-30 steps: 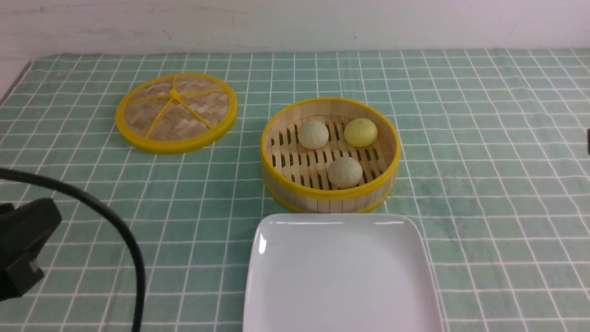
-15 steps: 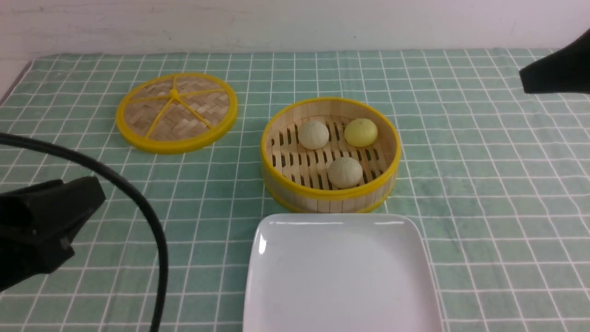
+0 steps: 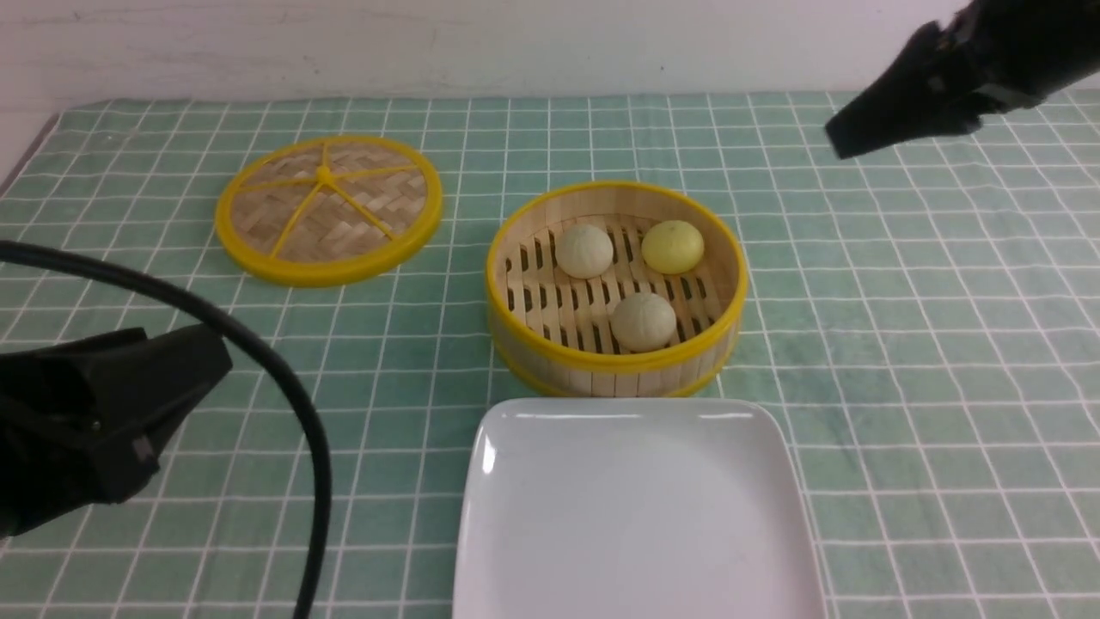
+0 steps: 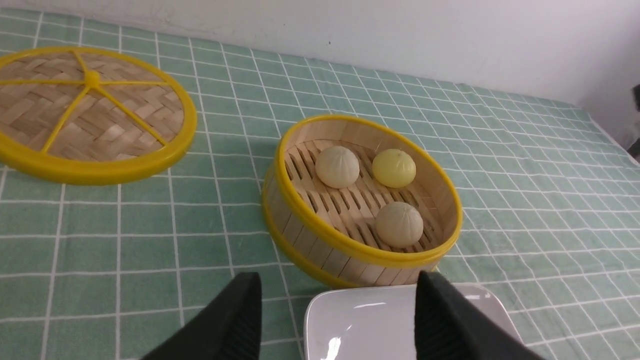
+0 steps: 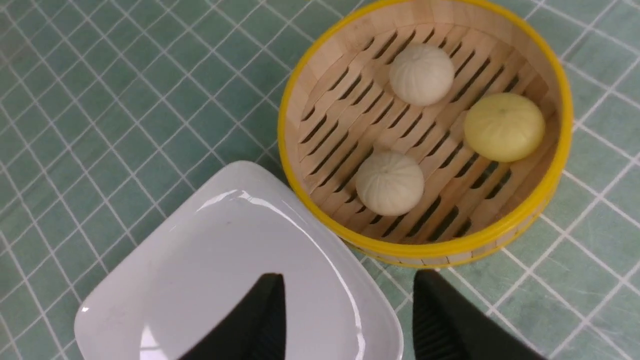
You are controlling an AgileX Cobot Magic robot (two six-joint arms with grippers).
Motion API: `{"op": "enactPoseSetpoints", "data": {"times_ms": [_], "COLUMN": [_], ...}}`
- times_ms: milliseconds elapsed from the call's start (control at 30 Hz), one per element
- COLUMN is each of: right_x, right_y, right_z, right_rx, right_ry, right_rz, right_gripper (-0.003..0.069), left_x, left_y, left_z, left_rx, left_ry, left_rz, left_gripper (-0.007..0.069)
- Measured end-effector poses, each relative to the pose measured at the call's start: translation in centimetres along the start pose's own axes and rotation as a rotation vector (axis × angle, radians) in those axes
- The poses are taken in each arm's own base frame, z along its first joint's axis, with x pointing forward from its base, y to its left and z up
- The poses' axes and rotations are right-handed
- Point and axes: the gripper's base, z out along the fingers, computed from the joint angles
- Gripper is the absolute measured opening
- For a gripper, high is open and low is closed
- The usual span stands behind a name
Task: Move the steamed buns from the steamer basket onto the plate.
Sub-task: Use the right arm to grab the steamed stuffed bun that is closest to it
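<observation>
Placed on the green checked tablecloth (image 3: 902, 344), upright and uncovered: the bamboo steamer basket (image 3: 615, 363) with yellow rims. Inside it, on the slatted floor, three buns, none touching another:
- One beige-white steamed bun (image 3: 584, 251) at the far left part.
- The pale yellow steamed bun (image 3: 672, 247) at the far right part, close to the wall.
- A second beige-white steamed bun (image 3: 643, 321) at the near part, a little to the right of centre.

Just in front of the basket, on the robot's side: the white square plate (image 3: 636, 516). Impossible to tell whether its far edge touches the basket wall or only lies beside it.

To the left of the basket and a little farther back, apart from it: the flat woven basket lid (image 3: 328, 209), lying with yellow spokes upward.

Well to the left of the basket and nearer to the robot: the left gripper (image 4: 338, 276), jaws spread wide, nothing between them, pointed toward the basket. Over it, a black cable (image 3: 284, 395) in a curve.

To the right of the basket and beyond it, raised above the cloth: the right gripper (image 5: 348, 275), also spread wide and holding nothing. Seen from its wrist camera, basket and plate both below it.
</observation>
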Motion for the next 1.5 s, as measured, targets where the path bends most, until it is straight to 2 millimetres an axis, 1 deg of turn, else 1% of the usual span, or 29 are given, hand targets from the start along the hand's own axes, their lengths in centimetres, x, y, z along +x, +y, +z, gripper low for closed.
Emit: {"op": "enactPoseSetpoints", "data": {"times_ms": [33,67,200,267,367,467,600,700,967,1033,1100,1200,1300,1400,1467,1500], "right_x": [0.0,-0.1,-0.3,-0.3,-0.2,0.0,-0.1,-0.4,-1.2,-1.0,-0.3,0.5,0.9,0.9,0.9,1.0], "right_y": [0.0,0.0,-0.1,-0.3,-0.6,-0.9,-1.4,-2.1,-3.3,-3.4,-3.9,-4.3,-4.5,-4.4,-4.2,-4.1], "right_z": [0.2,2.3,5.8,8.0,10.7,13.0,15.3,16.6,18.5,18.9,20.1,21.2,21.9,22.0,22.0,22.0], "right_rx": [-0.001,0.0,0.016,0.026,0.049,0.072,0.087,0.101,0.108,0.105,0.096,0.082,0.067,0.05,0.029,0.018], "right_ry": [0.004,0.048,0.131,0.172,0.207,0.236,0.271,0.276,0.26,0.267,0.294,0.33,0.346,0.338,0.34,0.345], "right_rz": [-0.002,-0.031,-0.075,-0.073,-0.089,-0.12,-0.156,-0.149,-0.127,-0.125,-0.113,-0.101,-0.09,-0.086,-0.092,-0.1], "right_gripper": [0.0369,0.0378,0.0384,0.0384,0.0384,0.0384,0.0384,0.0384,0.0384,0.0384,0.0384,0.0384,0.0384,0.0379,0.0333,0.0296], "left_x": [0.0,0.0,0.0,0.0,-0.1,-0.1,-0.1,-0.1,-0.1,-0.1,-0.1,-0.1,-0.1,-0.1,-0.1,-0.1], "left_y": [0.0,0.0,0.0,0.0,0.0,0.0,0.0,0.0,0.0,0.0,0.0,0.0,0.0,0.0,0.0,0.0], "left_z": [0.0,0.0,0.0,0.0,0.0,0.0,0.0,0.0,0.0,0.0,0.0,0.0,0.0,0.0,0.0,0.0], "left_rx": [0.0,0.0,-0.002,-0.001,-0.002,-0.001,-0.001,-0.001,-0.001,-0.001,-0.001,-0.001,-0.001,-0.001,-0.001,-0.001], "left_ry": [-0.001,-0.003,-0.005,-0.005,-0.006,-0.006,-0.006,-0.006,-0.006,-0.006,-0.006,-0.006,-0.006,-0.006,-0.006,-0.006], "left_rz": [-0.001,0.0,0.0,-0.001,-0.001,-0.001,-0.001,-0.001,-0.001,-0.001,-0.001,-0.001,-0.001,-0.001,-0.001,-0.001], "left_gripper": [0.0428,0.0429,0.0429,0.0429,0.0429,0.0429,0.0429,0.0429,0.0429,0.0429,0.0429,0.0429,0.0429,0.0429,0.0429,0.0429]}}
